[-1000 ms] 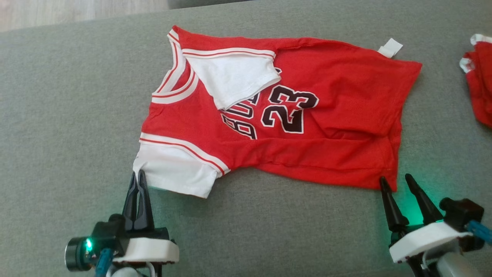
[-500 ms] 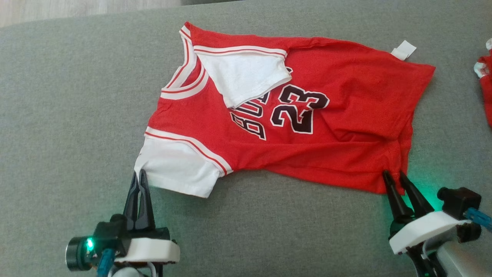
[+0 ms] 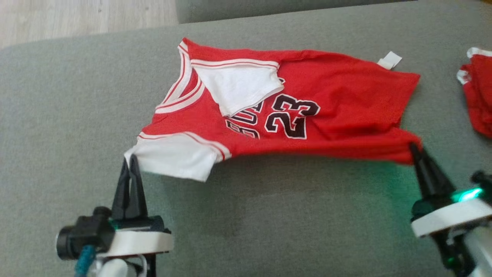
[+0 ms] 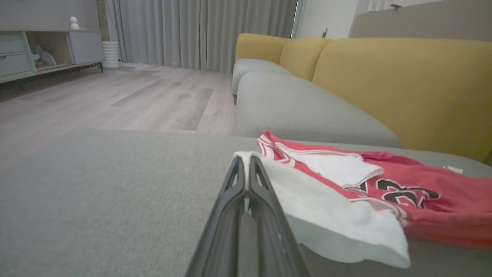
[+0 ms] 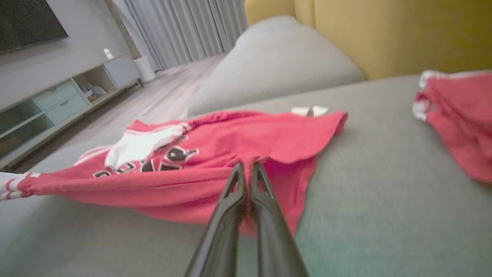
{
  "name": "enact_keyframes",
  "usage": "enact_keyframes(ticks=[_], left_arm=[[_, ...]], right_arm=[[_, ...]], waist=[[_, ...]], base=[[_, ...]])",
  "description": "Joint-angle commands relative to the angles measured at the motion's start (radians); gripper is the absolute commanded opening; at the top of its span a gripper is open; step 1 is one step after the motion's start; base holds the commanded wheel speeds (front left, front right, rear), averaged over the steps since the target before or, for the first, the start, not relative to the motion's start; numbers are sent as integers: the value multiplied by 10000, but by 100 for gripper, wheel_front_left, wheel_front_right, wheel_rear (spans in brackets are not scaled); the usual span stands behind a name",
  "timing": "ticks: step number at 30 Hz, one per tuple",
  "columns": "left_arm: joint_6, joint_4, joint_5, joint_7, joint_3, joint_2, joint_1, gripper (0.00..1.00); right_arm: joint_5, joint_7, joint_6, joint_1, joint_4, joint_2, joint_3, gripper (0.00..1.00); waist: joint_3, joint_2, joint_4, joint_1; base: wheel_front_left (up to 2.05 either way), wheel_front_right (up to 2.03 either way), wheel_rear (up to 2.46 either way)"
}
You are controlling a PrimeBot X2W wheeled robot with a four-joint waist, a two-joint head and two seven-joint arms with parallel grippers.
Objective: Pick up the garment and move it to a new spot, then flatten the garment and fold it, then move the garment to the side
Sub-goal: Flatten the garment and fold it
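Red jersey (image 3: 292, 111) on the grey cushion (image 3: 269, 223), long axis running sideways from one of my grippers to the other; collar end toward the left, hem toward the right.

Left gripper (image 3: 129, 163): fingers pinched flat together on the outer edge of the white sleeve (image 3: 173, 154); cloth caught right at the tips, body of the jersey ahead and off to that gripper's right.

Between the grippers: near edge raised off the cushion, shadow under it; far edge resting on the cushion beyond the fingertips.

Right gripper (image 3: 414, 149): fingers closed on the near hem corner (image 3: 401, 154), red cloth bunched at the tips; jersey ahead and off to its left.

Second red garment (image 3: 478, 100) beyond the right gripper, to its right, well apart.

Judgement: each arm holds its own end, neither nearer; next move should carry both forward together, across the long axis, span kept taut.
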Motion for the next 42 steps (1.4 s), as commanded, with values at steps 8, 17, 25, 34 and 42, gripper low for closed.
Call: enact_keyframes(ticks=[8, 17, 25, 34, 42], left_arm=[[-516, -2253, -436, 729, 935, 916, -1680, 0], [-1350, -3236, -1117, 2349, 1331, 1449, -5544, 0], [-1644, -716, -1957, 3860, 1226, 837, -9674, 0], [-2396, 3010, -865, 2890, 609, 545, -13707, 0], [-2982, 4889, -599, 1403, 398, 63, -15265, 0]], right_arm=[[-87, 278, -7, -44, -2860, -1616, -1147, 0], [333, 2107, -7, -2517, -4799, -3007, -1981, 0], [1456, 2855, -7, -6502, -3014, -3291, -650, 0], [1254, 1920, -7, -10701, 384, -2852, 756, 0], [485, 607, -7, -12596, 2729, -2702, 1779, 0]], waist=[[-600, 0, -227, 0], [-916, 0, -265, 0], [316, 0, -15, 0], [2402, 0, 270, 0], [3219, 0, 513, 0]], base=[[0, 0, 0], [0, 0, 0], [0, 0, 0], [0, 0, 0], [0, 0, 0]])
